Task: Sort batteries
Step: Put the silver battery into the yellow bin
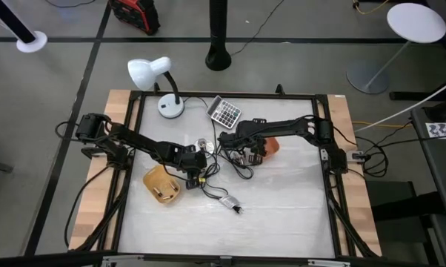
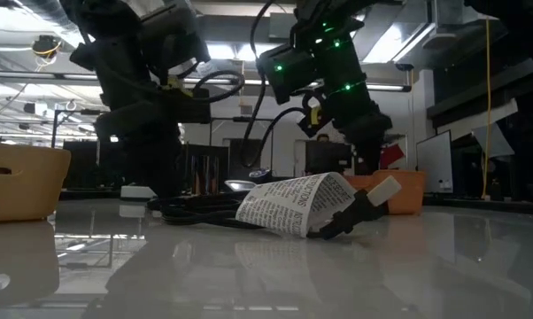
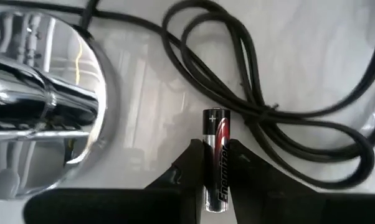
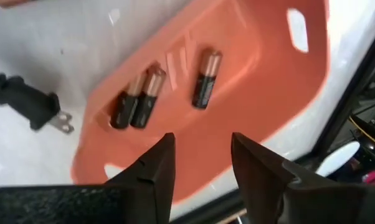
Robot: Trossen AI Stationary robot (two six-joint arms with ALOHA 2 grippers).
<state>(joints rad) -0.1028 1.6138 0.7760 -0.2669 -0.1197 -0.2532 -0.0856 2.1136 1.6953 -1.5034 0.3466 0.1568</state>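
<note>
step: you're mid-sort, with one battery in transit on the left arm and the right arm hovering over its bin.
left gripper: fingers clamped on a black-and-red battery, held by its lower body, plus end poking out ahead of the tips. it's near the table's middle, just beside the shiny round dish and the loops of black cable.
right gripper: fingers apart, nothing between them, poised above the orange bin.
orange bin: three copper-topped batteries lie inside, two touching side by side, the third a little apart. a black plug rests on the table just beside the bin.
yellow bin: sits near the left gripper in the high view; there are batteries in it.
next move: my read is you carry the held battery to whichever bin takes its brand, likely the yellow one since the orange holds a different kind. keep it clear of the cable loops as you lift, and release low so it doesn't roll.
watch: the grip is off-centre on the battery, so it could pivot if you swing fast.
bystanders: lamp and calculator sit at the far edge, well apart.
</note>
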